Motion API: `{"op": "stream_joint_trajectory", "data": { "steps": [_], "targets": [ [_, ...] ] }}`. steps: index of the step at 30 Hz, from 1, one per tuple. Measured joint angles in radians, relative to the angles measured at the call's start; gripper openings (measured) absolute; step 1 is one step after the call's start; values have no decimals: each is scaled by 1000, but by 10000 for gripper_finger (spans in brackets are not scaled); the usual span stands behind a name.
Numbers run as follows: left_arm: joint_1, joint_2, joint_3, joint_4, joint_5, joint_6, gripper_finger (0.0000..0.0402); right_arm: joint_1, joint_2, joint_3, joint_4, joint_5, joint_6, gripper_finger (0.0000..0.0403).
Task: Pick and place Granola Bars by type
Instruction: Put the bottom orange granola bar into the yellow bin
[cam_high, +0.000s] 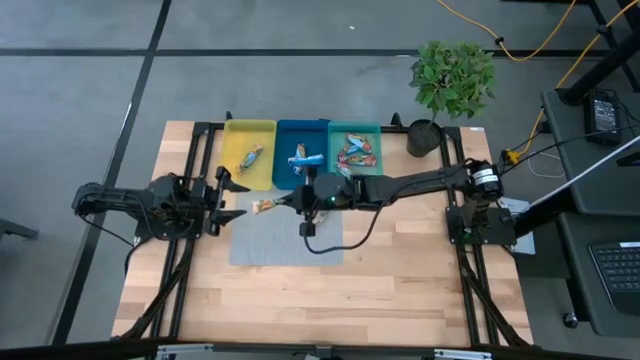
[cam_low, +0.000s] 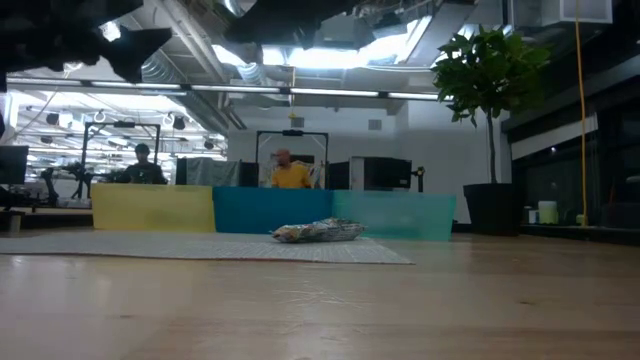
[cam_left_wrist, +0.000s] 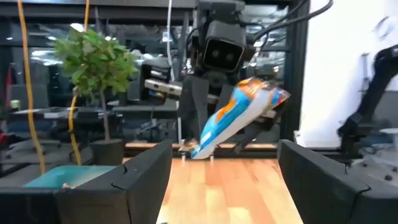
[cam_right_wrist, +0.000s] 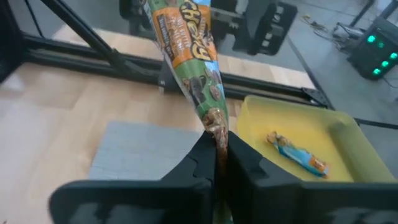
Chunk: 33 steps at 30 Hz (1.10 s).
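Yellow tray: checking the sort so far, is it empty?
No, one bar in a blue and orange wrapper lies in the yellow tray.

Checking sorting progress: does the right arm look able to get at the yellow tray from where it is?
Probably yes. The right gripper, shut on a granola bar, hangs above the grey mat right beside the yellow tray. Nothing stands between them.
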Motion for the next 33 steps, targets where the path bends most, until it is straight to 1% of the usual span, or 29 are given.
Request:
{"op": "stream_joint_trajectory", "data": {
  "steps": [2,5,10,12,15,18,20,24,26,28,30,33],
  "targets": [
    [0,47,31,-9,-18,2,283,-10,0,0,19,-36,0,17],
    [0,133,81,-6,-15,2,283,-19,0,0,45,-74,-1,17],
    [0,287,169,-1,-30,35,283,-23,0,0,83,-75,-6,34],
    [0,347,209,1,-35,52,283,-23,0,0,96,-75,-20,32],
    [-4,432,269,1,-35,81,283,-27,0,0,110,-81,-22,18],
    [-19,499,320,1,-38,109,283,-36,0,0,120,-116,-20,17],
    [-31,533,345,2,-39,127,283,-37,0,0,124,-120,-18,18],
    [-52,579,371,14,-56,136,280,-37,0,0,123,-119,-18,35],
    [-58,590,379,18,-84,139,270,-37,0,0,123,-120,-17,36],
    [-64,598,383,17,-104,151,252,-37,0,0,123,-120,-16,28],
    [-70,600,384,22,-116,161,227,-37,0,0,123,-119,-16,19],
    [-73,600,384,23,-116,176,177,-37,0,0,123,-118,-17,17]
  ]
}}
